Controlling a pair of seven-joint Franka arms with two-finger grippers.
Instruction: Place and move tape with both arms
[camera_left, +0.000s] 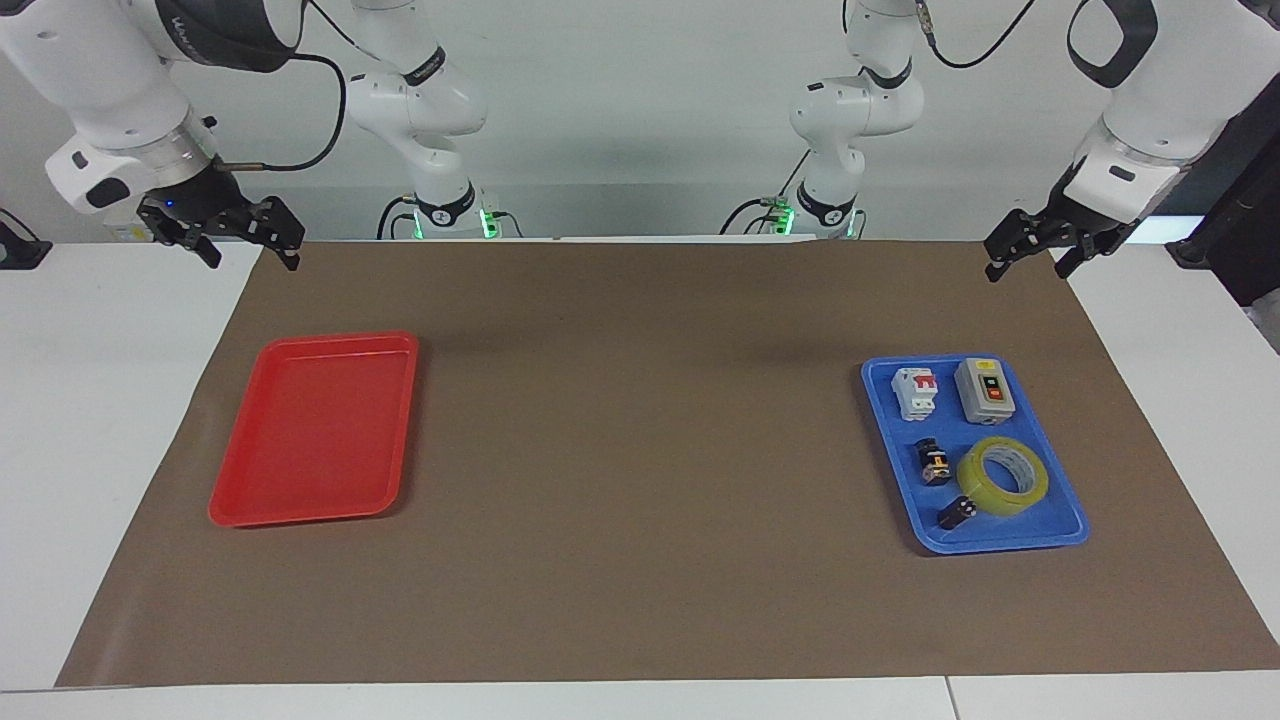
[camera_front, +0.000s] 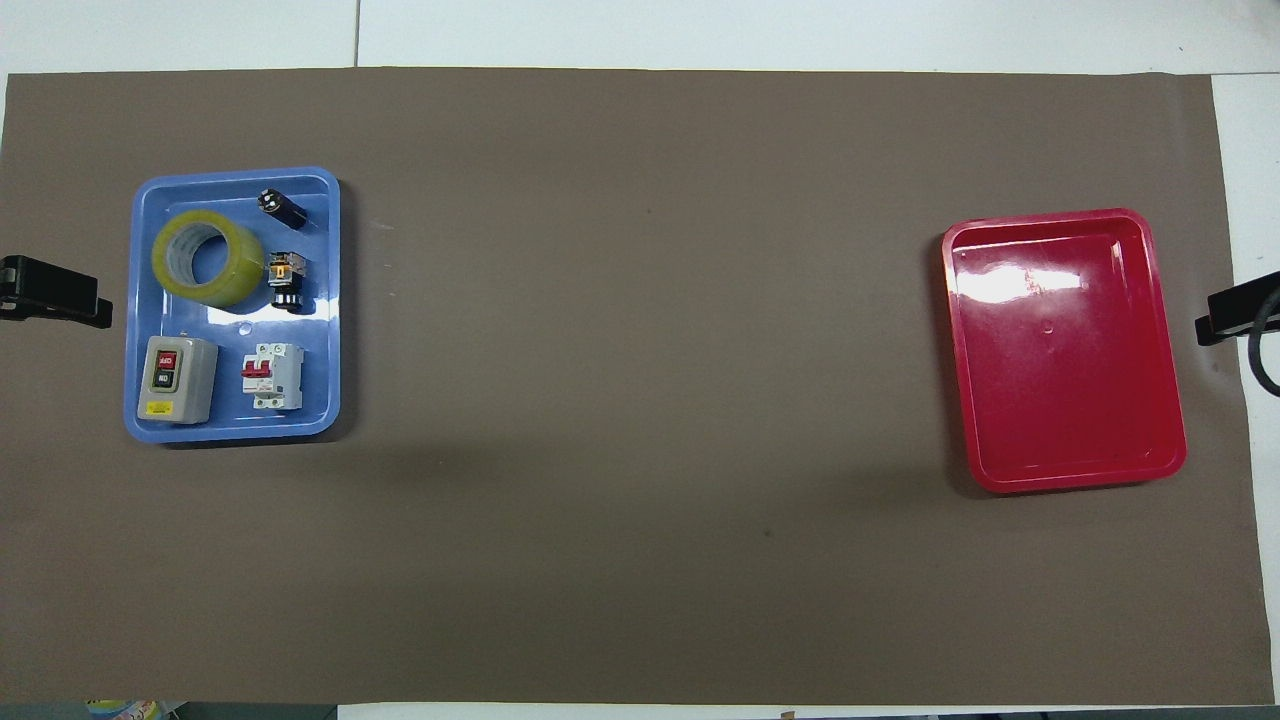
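The tape (camera_left: 1030, 487), a translucent yellow roll with a white core, lies flat in the blue tray (camera_left: 1000, 545) at the left arm's end of the table. It also shows in the overhead view (camera_front: 240, 285), in the tray (camera_front: 235, 432). My left gripper (camera_left: 1035, 250) hangs open and empty over the mat's edge, apart from the tray; its tip shows in the overhead view (camera_front: 55, 300). My right gripper (camera_left: 225, 235) hangs open and empty over the mat's edge at the right arm's end, its tip showing in the overhead view (camera_front: 1235, 318).
A red tray (camera_left: 310, 430) lies bare at the right arm's end. The blue tray also holds a grey switch box (camera_left: 987, 392), a white circuit breaker (camera_left: 916, 393) and two small black parts (camera_left: 934, 464). Two slimmer white arms (camera_left: 430, 110) stand at the back.
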